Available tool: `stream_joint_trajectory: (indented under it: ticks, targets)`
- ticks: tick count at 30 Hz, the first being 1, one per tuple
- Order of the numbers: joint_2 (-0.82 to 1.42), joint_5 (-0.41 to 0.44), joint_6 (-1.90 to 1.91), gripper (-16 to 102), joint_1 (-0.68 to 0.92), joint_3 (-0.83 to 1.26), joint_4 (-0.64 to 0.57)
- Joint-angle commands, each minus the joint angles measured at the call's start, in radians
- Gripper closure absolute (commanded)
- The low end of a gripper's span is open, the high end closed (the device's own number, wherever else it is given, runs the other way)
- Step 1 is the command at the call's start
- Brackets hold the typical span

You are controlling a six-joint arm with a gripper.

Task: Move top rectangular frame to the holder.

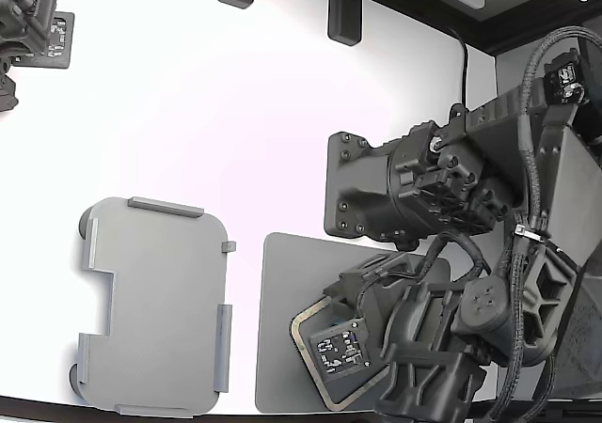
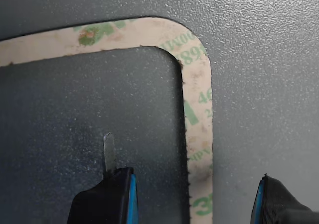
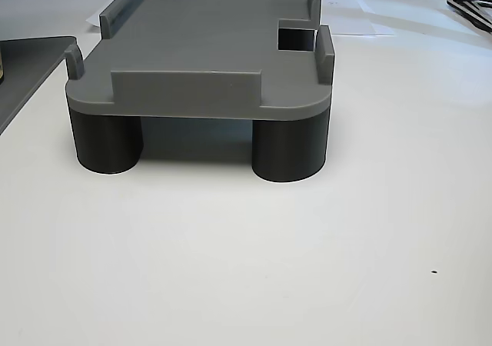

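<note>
The top rectangular frame (image 2: 197,59) is tan with green print and lies flat on a dark grey mat (image 2: 259,45). In the wrist view one rounded corner and two of its sides show. My gripper (image 2: 192,179) is open just above it, and one side strip of the frame runs between the two fingers (image 2: 107,194). In the exterior view my gripper (image 1: 331,352) covers most of the frame (image 1: 300,336), near the table's front edge. The holder (image 1: 150,305) is a light grey tray with raised tabs and a side notch, empty, to the exterior view's left of the mat. In the other view the holder (image 3: 200,54) stands on dark round legs.
The dark grey mat (image 1: 277,291) lies between holder and arm. A second arm (image 1: 28,19) sits at the exterior view's top left. Black fixtures (image 1: 343,9) stand at the table's far edge. A thin metal blade (image 2: 108,152) sticks out from one finger.
</note>
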Motion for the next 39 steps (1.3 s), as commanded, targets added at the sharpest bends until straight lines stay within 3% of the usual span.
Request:
stream_joint_trajectory:
  ticks: [1,13,39]
  targets:
    - [0.009,0.003,-0.008,-9,-0.008,-0.034,0.011]
    - [0.006,0.043,-0.044,14,-0.003,0.002,-0.021]
    - [-0.026,0.06,-0.031,31,0.017,0.034,-0.077]
